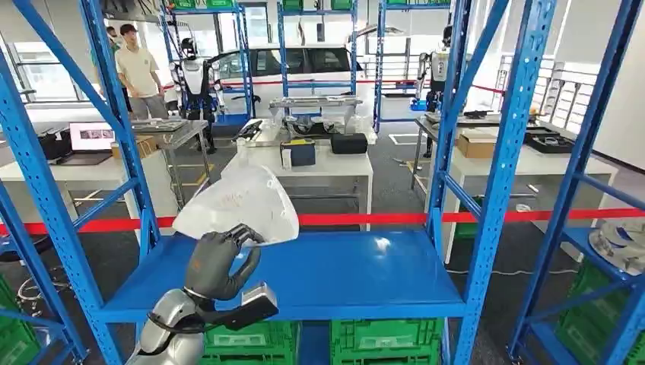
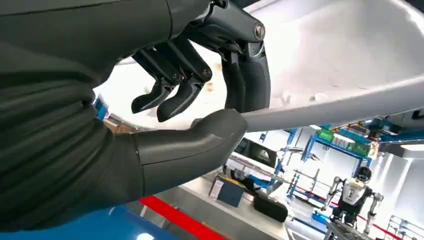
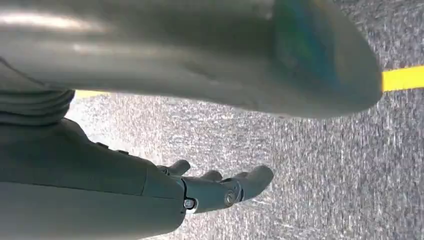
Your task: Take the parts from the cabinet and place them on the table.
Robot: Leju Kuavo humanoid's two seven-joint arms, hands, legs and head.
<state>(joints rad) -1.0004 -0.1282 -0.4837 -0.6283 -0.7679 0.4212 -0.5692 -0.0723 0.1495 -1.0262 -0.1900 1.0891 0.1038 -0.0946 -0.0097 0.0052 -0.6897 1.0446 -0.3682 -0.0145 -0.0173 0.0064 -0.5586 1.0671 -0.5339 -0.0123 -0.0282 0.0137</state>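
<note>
- The left hand reaches in from the near left over the blue shelf of the cabinet and grips the near edge of a white part.
- In the left wrist view, the thick grey thumb presses under the part's pale rim while the darker fingers curl over its upper surface, so the part is pinched between them.
- The white part is a broad, curved, shell-like panel; it is lifted above the shelf's left half, tilted, with its wide face toward the camera.
- The right hand hangs by the robot's side over grey speckled floor; its fingers are gently curled and slightly apart, with nothing in them.
- A yellow floor line runs across the floor in the right wrist view.
- The cabinet's blue uprights frame the scene to left and right.
- Green crates sit under the shelf at the near edge.
- A red barrier tape stretches left to right just beyond the shelf.
- A white table stands farther off, near the middle, carrying a dark case and a box.
- A person stands at the far left, beside another humanoid robot.
- A white car is parked at the far centre.
</note>
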